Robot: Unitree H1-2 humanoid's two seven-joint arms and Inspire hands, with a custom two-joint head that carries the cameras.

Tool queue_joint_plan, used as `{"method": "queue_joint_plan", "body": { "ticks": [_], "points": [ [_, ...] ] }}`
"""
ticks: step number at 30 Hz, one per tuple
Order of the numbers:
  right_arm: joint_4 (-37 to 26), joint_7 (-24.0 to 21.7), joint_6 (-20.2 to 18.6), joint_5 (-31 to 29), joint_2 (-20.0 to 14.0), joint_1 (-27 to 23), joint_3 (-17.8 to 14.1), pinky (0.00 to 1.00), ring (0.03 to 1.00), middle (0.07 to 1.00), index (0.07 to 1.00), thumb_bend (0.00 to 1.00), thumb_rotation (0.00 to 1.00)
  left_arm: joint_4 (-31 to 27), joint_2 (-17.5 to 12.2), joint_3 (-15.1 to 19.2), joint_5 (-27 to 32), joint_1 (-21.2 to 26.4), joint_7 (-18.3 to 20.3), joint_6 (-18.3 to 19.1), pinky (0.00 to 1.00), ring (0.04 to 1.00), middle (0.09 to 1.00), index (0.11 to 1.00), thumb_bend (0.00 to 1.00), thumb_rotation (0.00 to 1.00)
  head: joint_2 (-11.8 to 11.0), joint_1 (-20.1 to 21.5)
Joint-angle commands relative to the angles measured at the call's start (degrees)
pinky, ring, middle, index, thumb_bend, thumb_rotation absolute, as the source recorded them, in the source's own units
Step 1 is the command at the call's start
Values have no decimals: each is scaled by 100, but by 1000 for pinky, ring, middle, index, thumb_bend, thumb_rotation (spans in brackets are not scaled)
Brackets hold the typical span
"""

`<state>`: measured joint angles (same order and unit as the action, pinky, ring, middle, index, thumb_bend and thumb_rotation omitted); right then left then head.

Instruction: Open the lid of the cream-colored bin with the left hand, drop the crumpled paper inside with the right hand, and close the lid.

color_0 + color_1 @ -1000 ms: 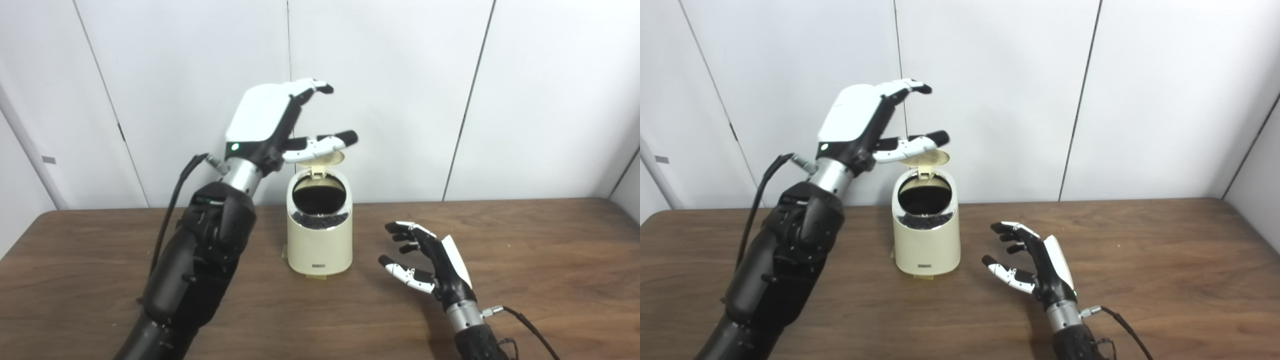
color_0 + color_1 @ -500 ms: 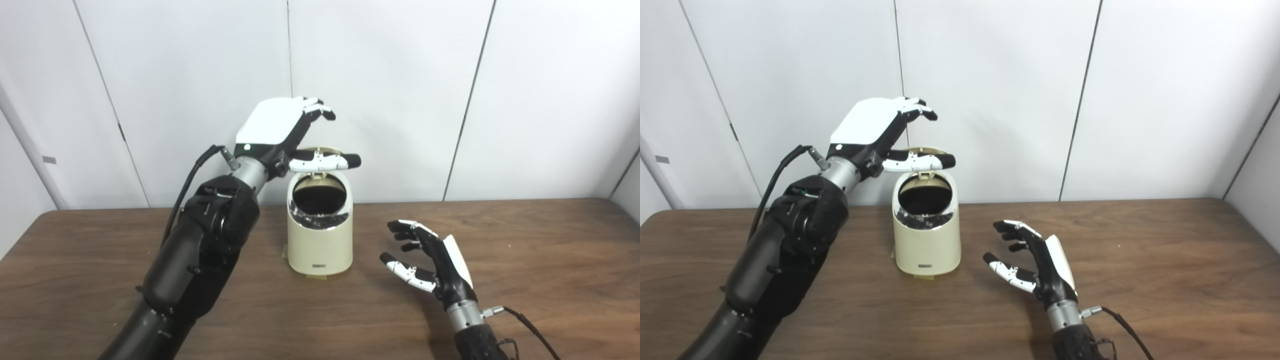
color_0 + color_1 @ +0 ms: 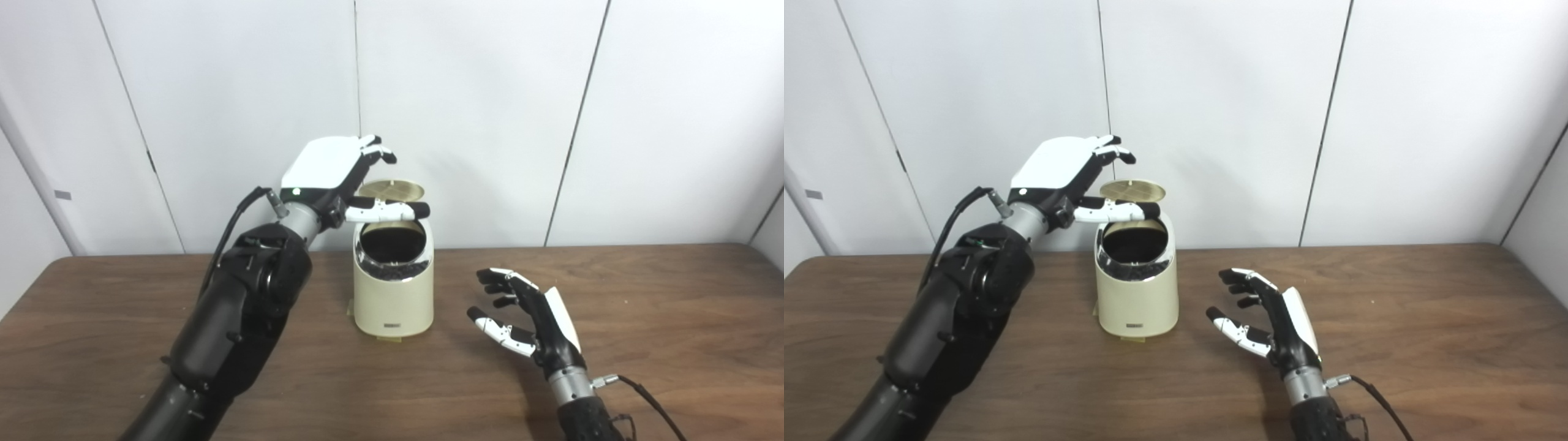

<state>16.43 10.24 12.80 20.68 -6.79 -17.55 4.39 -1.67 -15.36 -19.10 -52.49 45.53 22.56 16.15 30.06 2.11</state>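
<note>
The cream-colored bin stands mid-table with its lid hinged up at the back and its dark mouth showing. My left hand hovers over the bin from the left. Its fingers curl above and behind the raised lid, and its thumb reaches across in front, just under the lid. I cannot tell if it touches the lid. My right hand rests low over the table to the right of the bin, open and holding nothing. No crumpled paper is visible; the bin's inside is too dark to read.
The brown wooden table runs wide on both sides of the bin. White wall panels stand close behind it. A black cable trails from my right wrist, and another loops off my left forearm.
My left hand has come down from high above the bin to just over the raised lid, fingers opening wider. The lid still stands open. The right hand has barely moved.
</note>
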Motion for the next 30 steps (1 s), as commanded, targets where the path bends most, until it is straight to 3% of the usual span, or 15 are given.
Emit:
{"method": "queue_joint_plan", "body": {
  "ticks": [1,5,8,15,18,24,30],
  "points": [
    [-153,71,70,31,10,-133,-11,608,719,737,720,305,329,-1,-52,49,-23,297,-349,-241,912,924,907,822,956,942,8,-4],
    [-186,67,65,21,39,-125,-5,603,721,740,713,305,287,-9,-57,39,4,193,-469,-391,974,945,895,819,927,959,41,5],
    [-252,72,-24,84,40,-116,4,606,720,739,717,305,307,-62,-36,33,-39,113,-460,-393,952,945,902,818,937,967,49,-1],
    [-263,32,-52,3,58,-122,-13,617,725,743,722,306,299,-109,-45,-26,-27,-244,-703,-710,930,916,803,790,897,937,64,7],
    [-236,46,12,13,38,-134,-2,619,726,744,721,305,326,-121,-52,-106,-122,-422,-749,-814,907,902,782,786,923,945,63,-6],
    [-151,90,117,45,20,-158,16,606,716,736,717,299,314,-207,-116,-468,-596,-833,-654,-906,971,917,805,821,935,981,60,13],
    [-256,53,0,54,30,-130,17,608,719,739,720,302,334,-198,-41,-556,-719,-1155,-689,-941,990,918,819,819,922,969,91,5]
  ]
}}
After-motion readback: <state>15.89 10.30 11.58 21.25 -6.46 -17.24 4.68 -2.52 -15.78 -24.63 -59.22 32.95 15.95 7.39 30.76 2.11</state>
